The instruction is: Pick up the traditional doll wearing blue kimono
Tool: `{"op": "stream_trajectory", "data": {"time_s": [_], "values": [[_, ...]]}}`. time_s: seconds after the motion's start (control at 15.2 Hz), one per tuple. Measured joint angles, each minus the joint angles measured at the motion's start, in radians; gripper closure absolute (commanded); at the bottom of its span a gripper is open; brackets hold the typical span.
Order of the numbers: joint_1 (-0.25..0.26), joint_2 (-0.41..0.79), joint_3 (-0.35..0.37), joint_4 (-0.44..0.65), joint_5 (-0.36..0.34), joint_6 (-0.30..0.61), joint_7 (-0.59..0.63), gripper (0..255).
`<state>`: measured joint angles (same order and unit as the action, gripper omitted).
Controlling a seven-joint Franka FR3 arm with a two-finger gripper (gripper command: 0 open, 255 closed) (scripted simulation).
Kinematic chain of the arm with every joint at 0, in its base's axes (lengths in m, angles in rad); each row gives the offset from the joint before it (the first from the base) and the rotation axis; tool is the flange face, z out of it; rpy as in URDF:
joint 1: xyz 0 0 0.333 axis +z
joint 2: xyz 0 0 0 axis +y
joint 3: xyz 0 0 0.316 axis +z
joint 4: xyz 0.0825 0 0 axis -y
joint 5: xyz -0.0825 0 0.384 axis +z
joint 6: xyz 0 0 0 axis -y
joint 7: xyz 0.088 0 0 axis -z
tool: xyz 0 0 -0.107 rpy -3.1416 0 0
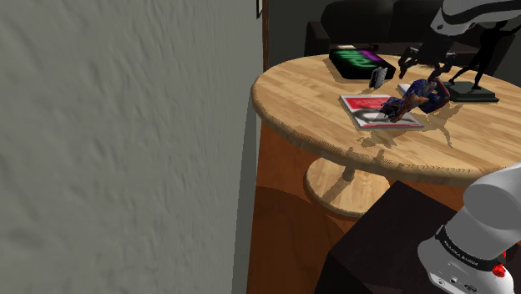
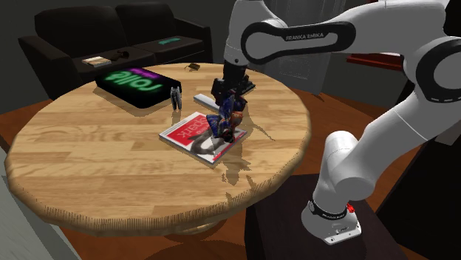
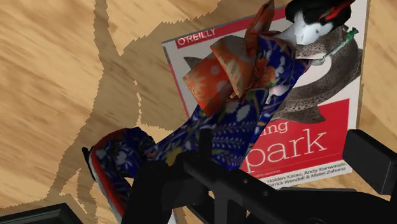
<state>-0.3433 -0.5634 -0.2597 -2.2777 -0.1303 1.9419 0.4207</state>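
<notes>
Doll [image 3: 245,108] in a blue flowery robe lay right under the black hand [image 2: 230,100], on a red and white book [image 2: 185,131]. The hand hung low, I think to grab its middle, but I could not tell if it was pinching.

doll [image 1: 415,96] over book [image 1: 364,105], book on table [image 1: 309,100]

Doll in blue flowered kimono with orange sash [image 3: 245,95]: head cropped at frame edge, part of skirt hidden under the black two-finger gripper [image 2: 231,94]. Red-and-white paperback book [image 3: 318,137] beneath gripper: title partly covered by doll, lower edge hidden behind gripper. Gripper cropped at bottom edge.
</notes>
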Motion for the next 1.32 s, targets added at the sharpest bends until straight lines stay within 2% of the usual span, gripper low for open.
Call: {"op": "stream_trajectory", "data": {"time_s": [0.2, 0.66, 0.73, 1.32], "values": [[-0.030, 0.022, -0.024, -0.005, -0.010, 0.034, 0.027, 0], [-0.039, 0.031, -0.037, -0.089, -0.019, 0.126, 0.033, 0], [-0.039, 0.031, -0.038, -0.092, -0.019, 0.130, 0.033, 255], [-0.039, 0.029, -0.037, -0.095, -0.019, 0.133, 0.033, 255]]}}
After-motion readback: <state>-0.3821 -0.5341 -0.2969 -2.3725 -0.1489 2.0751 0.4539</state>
